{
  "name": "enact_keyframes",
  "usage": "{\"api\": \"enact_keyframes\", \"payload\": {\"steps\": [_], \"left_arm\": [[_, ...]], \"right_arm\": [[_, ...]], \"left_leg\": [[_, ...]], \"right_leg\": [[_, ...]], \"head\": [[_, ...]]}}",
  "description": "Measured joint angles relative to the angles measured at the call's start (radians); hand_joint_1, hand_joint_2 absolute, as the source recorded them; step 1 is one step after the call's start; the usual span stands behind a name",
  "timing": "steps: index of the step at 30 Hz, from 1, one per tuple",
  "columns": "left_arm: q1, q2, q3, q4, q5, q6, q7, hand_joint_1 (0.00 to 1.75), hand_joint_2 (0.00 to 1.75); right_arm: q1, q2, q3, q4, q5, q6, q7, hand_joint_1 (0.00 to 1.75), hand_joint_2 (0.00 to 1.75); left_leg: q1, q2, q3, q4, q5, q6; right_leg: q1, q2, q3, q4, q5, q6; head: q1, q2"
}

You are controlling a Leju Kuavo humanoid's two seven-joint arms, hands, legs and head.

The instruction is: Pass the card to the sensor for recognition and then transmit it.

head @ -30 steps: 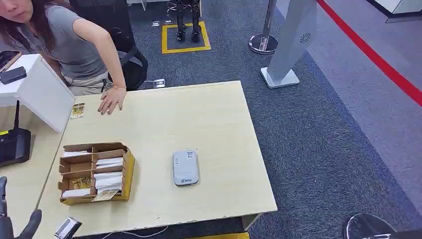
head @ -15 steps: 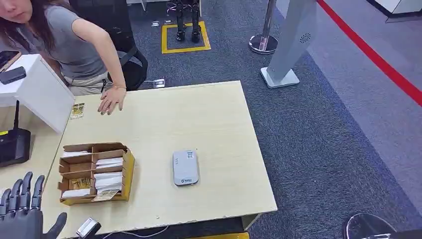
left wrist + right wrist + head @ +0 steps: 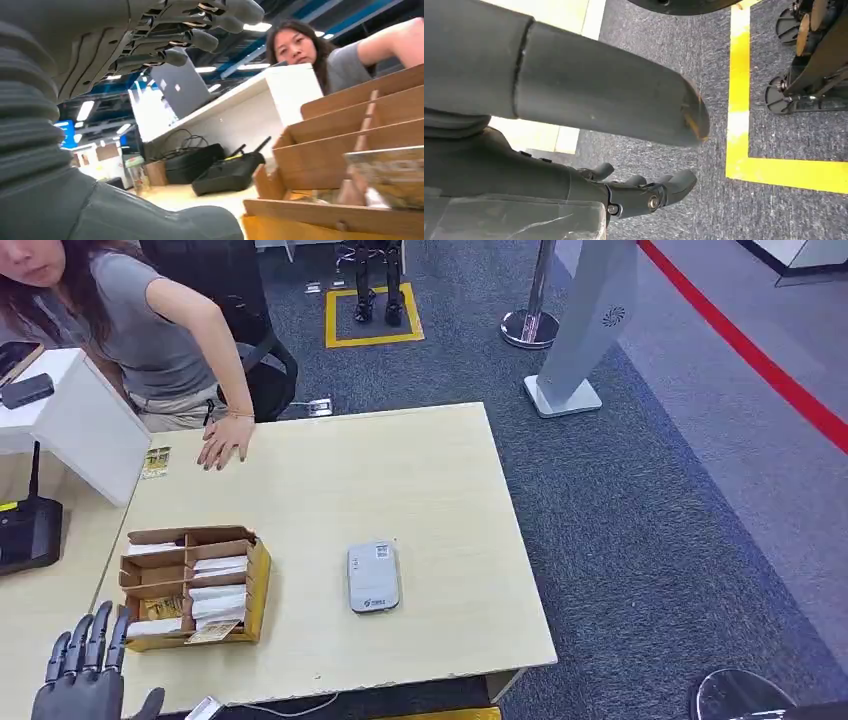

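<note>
Left hand (image 3: pixel 88 680) at the near left corner of the table (image 3: pixel 330 470), fingers straight and spread apart, holding nothing. Against the picture half a second back it sits further in toward the cardboard organiser (image 3: pixel 192 586), fingertips now just short of the box's near left corner; a full second back only a thumb and one fingertip showed at the frame edge. Left wrist view agrees: fingers (image 3: pixel 200 22) extended above the thumb, nothing between them, organiser walls close ahead.

Organiser unchanged in place. Cards lie in its compartments; one patterned card (image 3: pixel 212 633) rests at the near edge, half out of the front slot. A further patterned card (image 3: pixel 155 462) lies flat on the far left of the table, just beside the person's hand (image 3: pixel 223 445), which is pressed on the tabletop as before.

Sensor (image 3: pixel 373 576), a grey flat reader, lies mid-table, well apart from the organiser to its right; not moved.

Right hand (image 3: pixel 644 192) hangs over grey carpet beside a yellow floor line, fingers slightly curled, holding nothing
</note>
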Motion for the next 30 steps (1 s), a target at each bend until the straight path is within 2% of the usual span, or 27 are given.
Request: {"api": "enact_keyframes", "payload": {"steps": [17,30], "left_arm": [[-0.12,-0.005,-0.106,0.117,0.032,0.0,-0.045,0.0,1.75],[-0.185,-0.021,-0.127,0.192,0.035,0.002,-0.079,0.0,1.75]], "right_arm": [[0.0,0.0,0.0,-0.002,0.007,0.0,-0.001,0.0,0.0],[0.0,-0.003,0.0,-0.007,0.01,0.003,-0.003,0.0,0.0]], "left_leg": [[0.0,0.0,0.0,0.0,0.0,0.0],[0.0,0.0,0.0,0.0,0.0,0.0]], "right_leg": [[0.0,0.0,0.0,0.0,0.0,0.0],[0.0,0.0,0.0,0.0,0.0,0.0]], "head": [[0.0,0.0],[0.0,0.0]]}}
